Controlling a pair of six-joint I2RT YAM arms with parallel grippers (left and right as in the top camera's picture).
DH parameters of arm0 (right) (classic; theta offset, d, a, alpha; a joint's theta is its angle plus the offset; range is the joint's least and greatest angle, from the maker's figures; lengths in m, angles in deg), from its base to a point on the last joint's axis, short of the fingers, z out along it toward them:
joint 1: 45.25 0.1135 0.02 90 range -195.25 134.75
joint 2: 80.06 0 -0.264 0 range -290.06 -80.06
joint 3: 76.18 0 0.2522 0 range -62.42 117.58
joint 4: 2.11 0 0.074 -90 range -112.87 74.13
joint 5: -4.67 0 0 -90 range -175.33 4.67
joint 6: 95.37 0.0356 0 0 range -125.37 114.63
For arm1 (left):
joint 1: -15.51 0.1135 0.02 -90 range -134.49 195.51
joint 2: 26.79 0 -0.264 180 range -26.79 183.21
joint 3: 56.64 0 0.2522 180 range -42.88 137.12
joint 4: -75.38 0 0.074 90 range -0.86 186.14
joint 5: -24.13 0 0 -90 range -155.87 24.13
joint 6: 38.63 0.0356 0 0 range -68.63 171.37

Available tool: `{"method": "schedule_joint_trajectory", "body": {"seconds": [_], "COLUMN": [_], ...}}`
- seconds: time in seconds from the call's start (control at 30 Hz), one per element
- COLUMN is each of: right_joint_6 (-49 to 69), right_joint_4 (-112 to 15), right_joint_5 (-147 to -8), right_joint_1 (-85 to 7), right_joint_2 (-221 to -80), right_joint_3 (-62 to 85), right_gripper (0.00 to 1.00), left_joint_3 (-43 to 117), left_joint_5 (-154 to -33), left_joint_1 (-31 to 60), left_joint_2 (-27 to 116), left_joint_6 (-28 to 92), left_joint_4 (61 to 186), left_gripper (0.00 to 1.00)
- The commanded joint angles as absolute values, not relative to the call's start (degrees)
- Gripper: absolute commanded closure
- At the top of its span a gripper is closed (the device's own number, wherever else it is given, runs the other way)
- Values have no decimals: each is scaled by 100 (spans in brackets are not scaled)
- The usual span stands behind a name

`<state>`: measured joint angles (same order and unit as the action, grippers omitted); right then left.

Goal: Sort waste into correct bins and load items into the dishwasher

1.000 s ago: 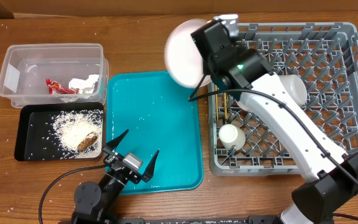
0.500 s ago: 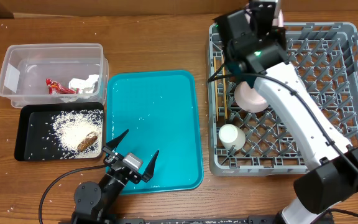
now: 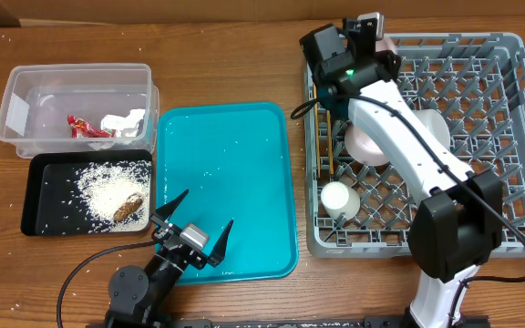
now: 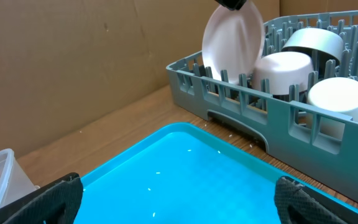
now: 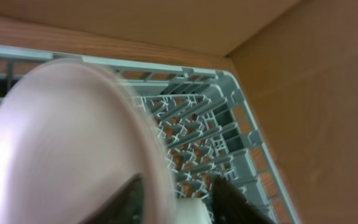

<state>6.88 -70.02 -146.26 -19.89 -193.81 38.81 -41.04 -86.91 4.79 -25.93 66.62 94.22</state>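
A round white plate (image 4: 232, 40) stood on edge among the pegs at the far left corner of the grey dish rack (image 3: 509, 137). The right hand (image 3: 365, 25) was letting go of its top rim. Nearer in the rack lay a pale pink dish (image 3: 365, 146), a greyish-white bowl (image 3: 431, 128), a small white cup (image 3: 338, 199) and chopsticks (image 3: 328, 155). Left of the rack lay a teal tray (image 3: 226, 164). The left hand (image 3: 197, 223) hung over its near edge, fingers spread and holding nothing. Farther left were a clear tub (image 3: 25, 91) and a black tray (image 3: 39, 196) of rice (image 3: 108, 187). The desk (image 3: 226, 55) was brown wood with stray grains on it. A plain brown wall (image 4: 73, 62) rose behind it.
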Motion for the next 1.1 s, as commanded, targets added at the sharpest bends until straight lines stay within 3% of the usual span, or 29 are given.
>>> {"method": "schedule_joint_trajectory", "body": {"seconds": [0.0, 0.1, 0.27, 0.37, 0.43, 0.57, 0.7, 1.07], "right_joint_6": [702, 774, 1021, 1596, 1744, 1735, 1718, 2660], "right_joint_4": [-7076, -7251, -7802, -8211, -8311, -8379, -8829, -10381], "right_joint_5": [-14886, -14818, -13915, -12790, -12053, -11089, -11013, -12095], "right_joint_1": [-1678, -1318, -323, 311, 628, 1032, 1089, 381], "right_joint_2": [-18959, -18570, -17639, -16992, -16627, -15884, -15405, -13939], "right_joint_3": [3934, 3934, 3934, 3934, 3934, 3934, 3934, 3927], "right_gripper": [57, 55, 39, 23, 0, 0, 0, 0], "left_joint_3": [-4154, -4154, -4154, -4154, -4154, -4154, -4154, -4154], "left_joint_5": [-8734, -8734, -8734, -8734, -8734, -8734, -8734, -8734], "left_joint_1": [535, 535, 535, 535, 535, 535, 535, 535], "left_joint_2": [-2648, -2648, -2648, -2648, -2648, -2648, -2648, -2648], "left_joint_6": [6747, 6747, 6747, 6747, 6747, 6747, 6747, 6747], "left_joint_4": [9400, 9400, 9400, 9400, 9400, 9400, 9400, 9400], "left_gripper": [0, 0, 0, 0, 0, 0, 0, 0]}}
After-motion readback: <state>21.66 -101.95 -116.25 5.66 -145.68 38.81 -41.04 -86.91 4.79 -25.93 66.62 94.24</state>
